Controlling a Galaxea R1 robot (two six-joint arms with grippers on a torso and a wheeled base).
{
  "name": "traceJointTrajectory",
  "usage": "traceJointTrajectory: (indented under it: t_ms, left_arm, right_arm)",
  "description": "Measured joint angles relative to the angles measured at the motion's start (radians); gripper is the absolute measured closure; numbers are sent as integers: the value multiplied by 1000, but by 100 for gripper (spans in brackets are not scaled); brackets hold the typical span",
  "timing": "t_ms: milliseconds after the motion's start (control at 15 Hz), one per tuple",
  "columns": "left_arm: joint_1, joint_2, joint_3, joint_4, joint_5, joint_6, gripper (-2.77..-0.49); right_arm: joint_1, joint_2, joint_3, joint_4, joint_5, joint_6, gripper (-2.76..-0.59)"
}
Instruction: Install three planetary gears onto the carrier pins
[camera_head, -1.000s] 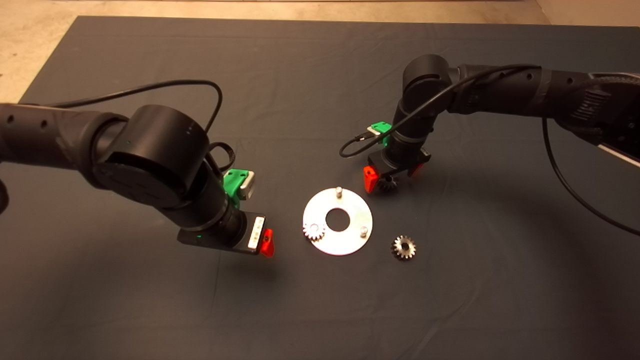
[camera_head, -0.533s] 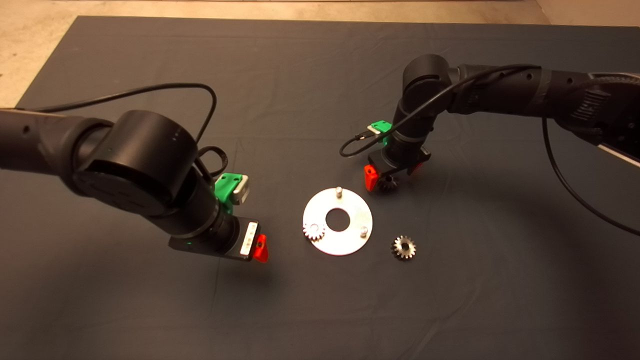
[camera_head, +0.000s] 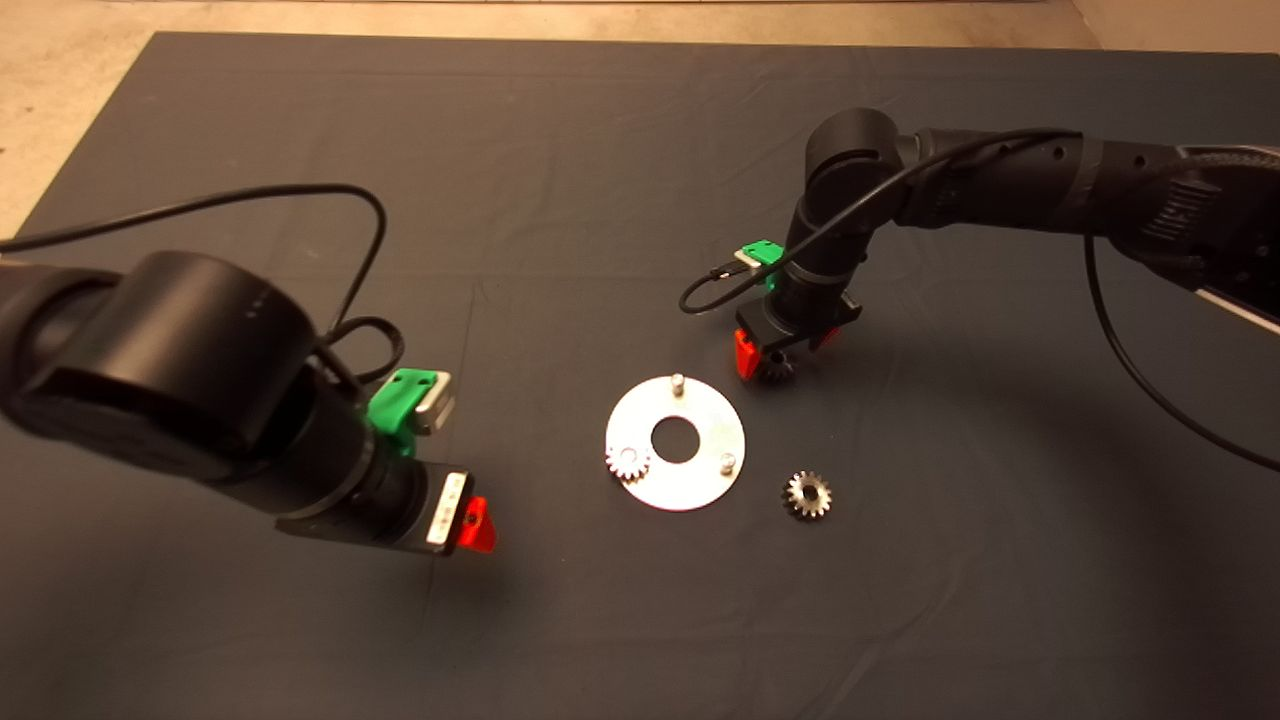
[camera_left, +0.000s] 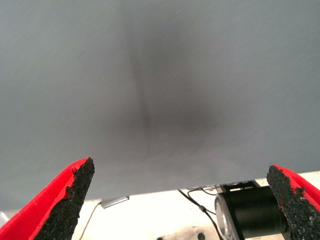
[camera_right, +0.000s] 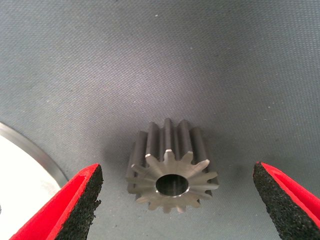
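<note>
One planetary gear sat on the disc at eight o'clock; another lay at four o'clock. The right gripper, fingers apart, straddled the third gear. The left gripper hung spread wide over the mat.

- No readable text, brand, no. or sign in any view.
- White label strip on the left gripper body, head view: dark marks on it, maybe print, too small to make out.
- Gears, disc, mat: no stamps, markings or nos. visible.
- Wrist views: nothing lettered on the red fingers or pads.
</note>
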Motion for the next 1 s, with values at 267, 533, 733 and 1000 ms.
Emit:
traceJointTrajectory:
  t_ms: [267, 533, 733, 1000]
  left_arm:
    - [0, -99, 78, 0, 0, -4, -248]
    - [0, -167, 132, 0, 1, -5, -248]
    - [0, -188, 158, 0, 0, -14, -248]
    - [0, -195, 173, -1, 0, -23, -248]
  right_arm:
    - [0, 0, 0, -8, 0, -1, -204]
    - [0, -1, 0, -14, 0, -1, -183]
    - [0, -1, 0, -16, 0, -1, -173]
    - [-1, -3, 0, -18, 3, 0, -151]
